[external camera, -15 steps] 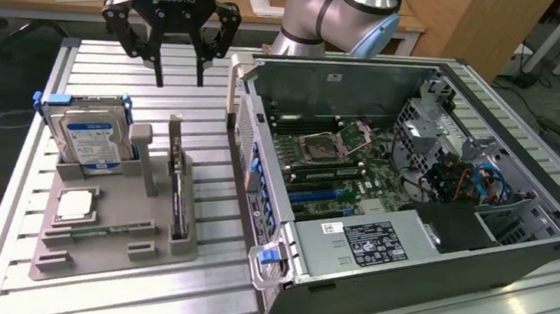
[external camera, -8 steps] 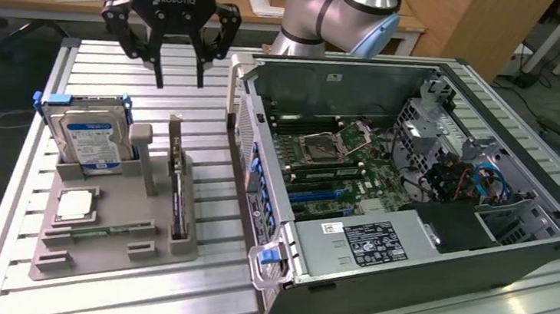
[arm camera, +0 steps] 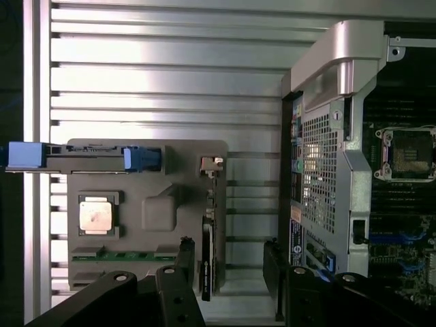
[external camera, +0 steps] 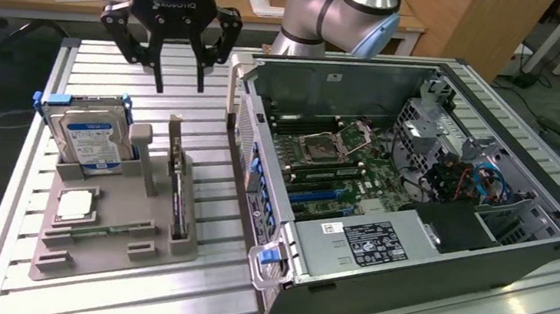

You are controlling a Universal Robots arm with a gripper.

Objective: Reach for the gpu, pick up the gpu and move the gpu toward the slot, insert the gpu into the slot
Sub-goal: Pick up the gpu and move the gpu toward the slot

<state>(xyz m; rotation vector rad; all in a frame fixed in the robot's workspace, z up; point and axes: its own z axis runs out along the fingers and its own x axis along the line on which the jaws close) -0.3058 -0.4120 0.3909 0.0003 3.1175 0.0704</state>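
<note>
none of it done: my tool point(external camera: 179, 89) hangs spread and empty over the table point(external camera: 91, 69), gpu point(external camera: 179, 205) untouched in its holder point(external camera: 95, 261).

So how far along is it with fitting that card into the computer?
Done: nothing yet; the card stands on edge in the grey tray. In hand: the open gripper hangs empty above the table, short of the card. Left: gripping the card, carrying it over and pressing it into the slot inside the open computer case.
</note>
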